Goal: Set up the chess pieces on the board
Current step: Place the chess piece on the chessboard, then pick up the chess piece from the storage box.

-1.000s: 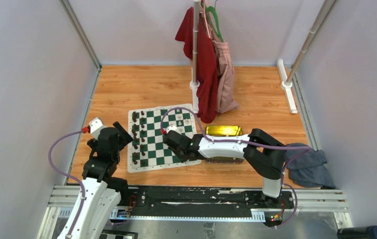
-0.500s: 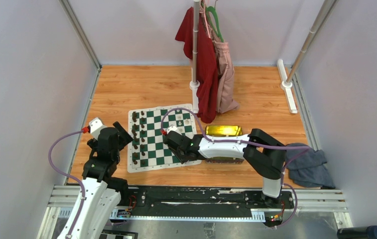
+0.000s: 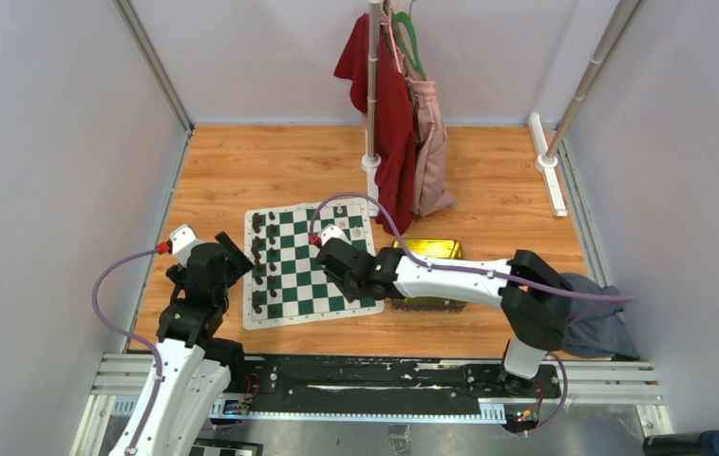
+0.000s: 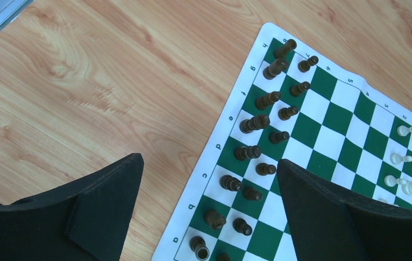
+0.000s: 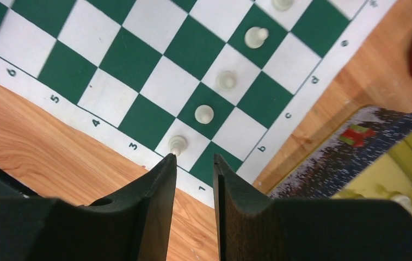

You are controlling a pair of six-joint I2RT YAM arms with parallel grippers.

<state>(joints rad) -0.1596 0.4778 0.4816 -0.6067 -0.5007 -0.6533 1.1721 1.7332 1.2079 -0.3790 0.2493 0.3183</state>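
small cream-white chess pieces (image 5: 204,113) stand upright on the green-and-white board (image 5: 133,57).

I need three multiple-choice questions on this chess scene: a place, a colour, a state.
1. Dark pieces stand: A in the tin; B along one board side; C on bare wood.
2. Board squares: A red and black; B blue and yellow; C green and white.
3. Left gripper: A wide open, empty; B shut on a pawn; C shut on cloth.
B, two rows line one edge; C, seen in both wrist views; A, its jaws gape with nothing held.
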